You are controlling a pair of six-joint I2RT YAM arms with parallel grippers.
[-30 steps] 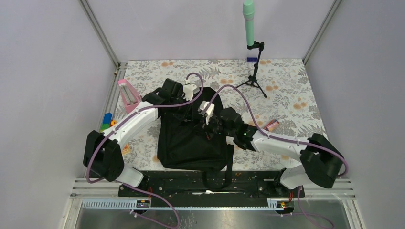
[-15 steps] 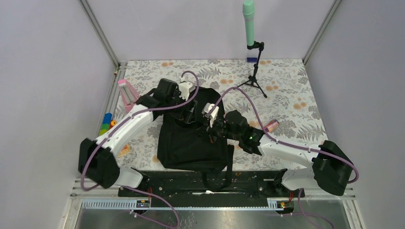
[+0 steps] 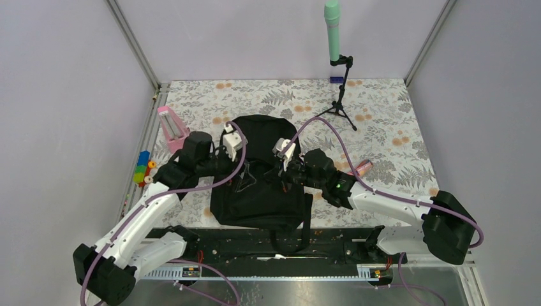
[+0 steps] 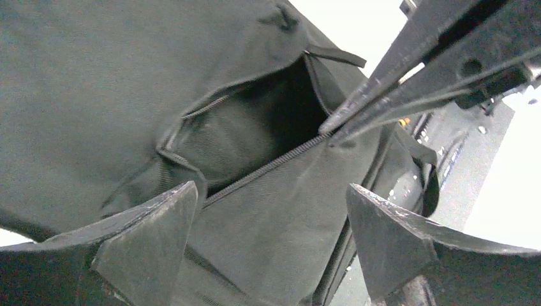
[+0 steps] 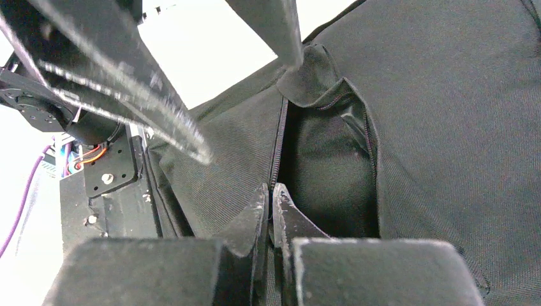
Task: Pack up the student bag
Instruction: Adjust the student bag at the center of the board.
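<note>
Where it lay mid-bench [image 3: 383,121], one bag [image 3: 258,191] was counted, pocket unzipped. Two grippers: left gripper [image 4: 271,191] jaws wide apart, holding nothing; right gripper [image 5: 271,188] jaws together, pinching the bag's zip edge.

student bag [image 3: 255,201], matt cloth, probably nylon

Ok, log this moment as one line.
left fingers: open, facing pocket | right fingers: shut on student bag at zip edge | pocket: part open
</note>
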